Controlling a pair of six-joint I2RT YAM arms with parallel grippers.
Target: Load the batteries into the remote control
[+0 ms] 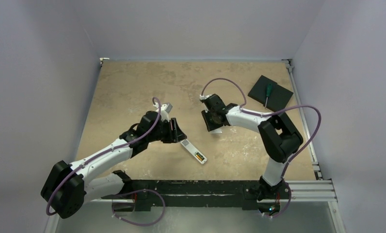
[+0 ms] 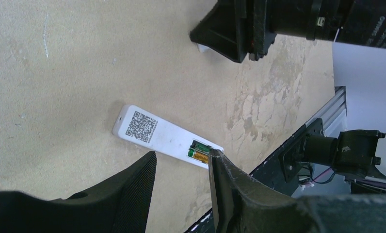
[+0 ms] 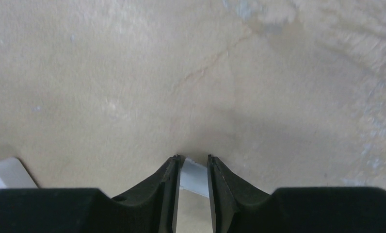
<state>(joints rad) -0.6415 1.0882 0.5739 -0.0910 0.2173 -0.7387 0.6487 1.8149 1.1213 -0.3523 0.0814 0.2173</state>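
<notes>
The white remote control lies back-up on the tan table, with a QR label and an open battery recess. A gold-orange battery sits in that recess. My left gripper hovers well above the remote's left side, open, with nothing between its fingers; one fingertip hides the remote's near end. My right gripper is down on the table to the right of the remote. It is shut on a small flat white piece that spans the gap between its tips. A corner of the remote shows at that view's lower left.
A black square pad with a green-handled screwdriver on it lies at the back right. An aluminium rail runs along the right edge, and a black bar crosses the front between the arm bases.
</notes>
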